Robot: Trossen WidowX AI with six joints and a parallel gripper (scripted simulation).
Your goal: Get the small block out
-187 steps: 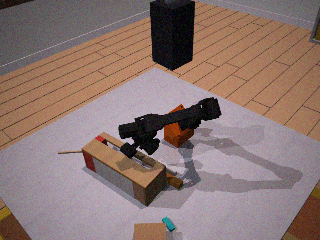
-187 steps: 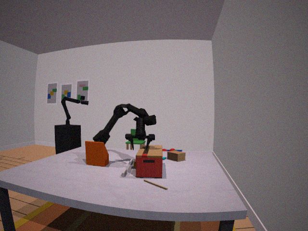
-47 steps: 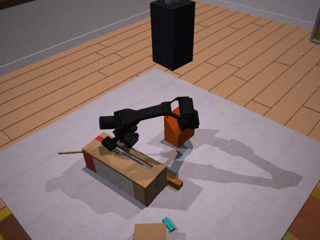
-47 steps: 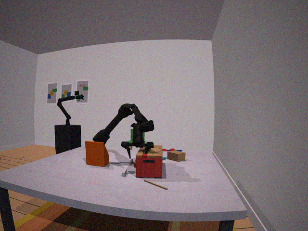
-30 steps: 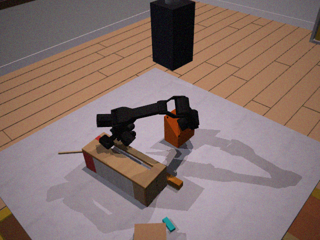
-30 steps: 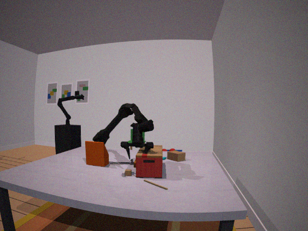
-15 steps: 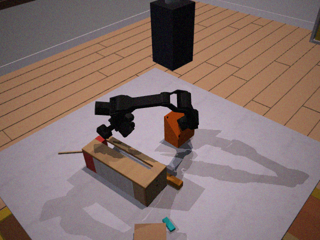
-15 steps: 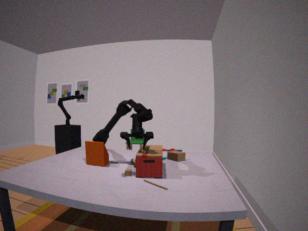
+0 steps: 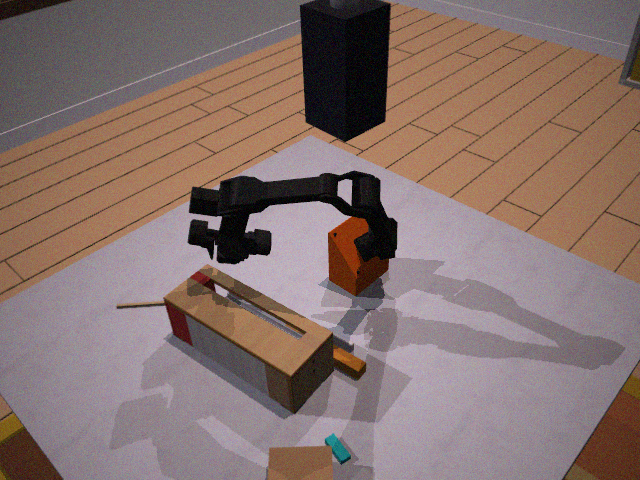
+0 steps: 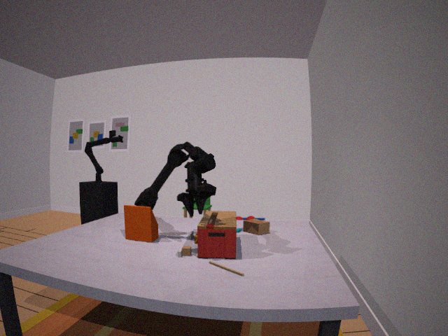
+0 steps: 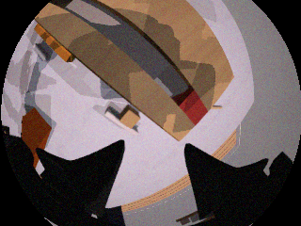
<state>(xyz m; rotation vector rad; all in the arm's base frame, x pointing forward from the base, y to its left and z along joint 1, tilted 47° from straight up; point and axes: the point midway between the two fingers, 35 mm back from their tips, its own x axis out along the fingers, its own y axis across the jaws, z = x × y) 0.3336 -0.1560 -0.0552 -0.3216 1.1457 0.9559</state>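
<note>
The wood-and-red box (image 9: 235,328) (image 10: 217,246) (image 11: 96,63) stands on the table, with a long slot in its top and a clear front. A small tan block (image 10: 186,250) (image 11: 131,116) is outside the box, on the table along its long side. A thin pale strip (image 11: 118,119) lies right beside the block. In the top view the box hides the block. My gripper (image 9: 221,255) (image 10: 196,213) (image 11: 154,146) is open and empty, pointing down. It hangs above table height beside the box's red end, with the block ahead of the fingers in the wrist view.
An orange wedge (image 9: 343,258) (image 10: 139,223) (image 11: 35,129) stands near the arm's base. An orange bar (image 9: 349,362) (image 11: 54,43) lies by the box's other end. A thin stick (image 9: 139,304) (image 10: 226,268) lies off the red end. A cardboard block (image 9: 299,461) (image 10: 256,226) and teal piece (image 9: 338,448) are farther off.
</note>
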